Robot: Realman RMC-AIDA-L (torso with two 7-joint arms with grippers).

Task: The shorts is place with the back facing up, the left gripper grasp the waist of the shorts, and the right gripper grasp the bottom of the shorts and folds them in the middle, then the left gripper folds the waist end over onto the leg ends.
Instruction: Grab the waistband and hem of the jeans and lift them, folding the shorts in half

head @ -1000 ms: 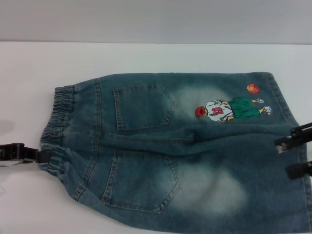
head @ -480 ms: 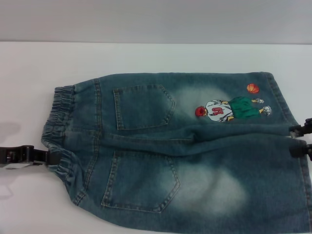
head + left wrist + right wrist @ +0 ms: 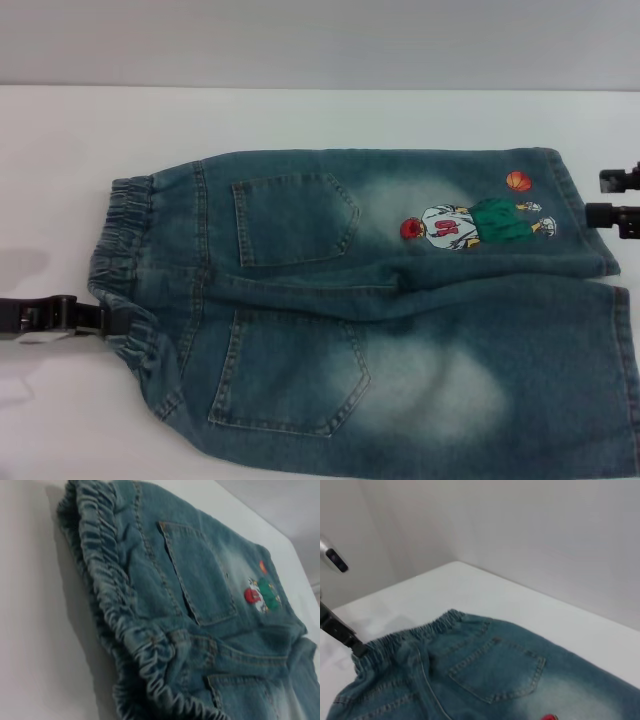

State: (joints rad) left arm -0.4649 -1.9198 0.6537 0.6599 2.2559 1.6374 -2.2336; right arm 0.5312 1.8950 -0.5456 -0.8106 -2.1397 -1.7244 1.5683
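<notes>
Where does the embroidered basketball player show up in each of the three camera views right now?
Head view: the embroidered basketball player sits on the far leg of the shorts, near the right gripper.
Left wrist view: the player appears small and far off, past a back pocket.
Right wrist view: only a red speck of it at the picture's edge.
Shared landmark: that back pocket, also seen here.

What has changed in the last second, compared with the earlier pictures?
The right gripper moved along the leg hem toward the far side, now beside the far leg end near the orange ball. The left gripper pushed slightly further into the waist, bunching it. The shorts otherwise stayed flat, back up.
</notes>
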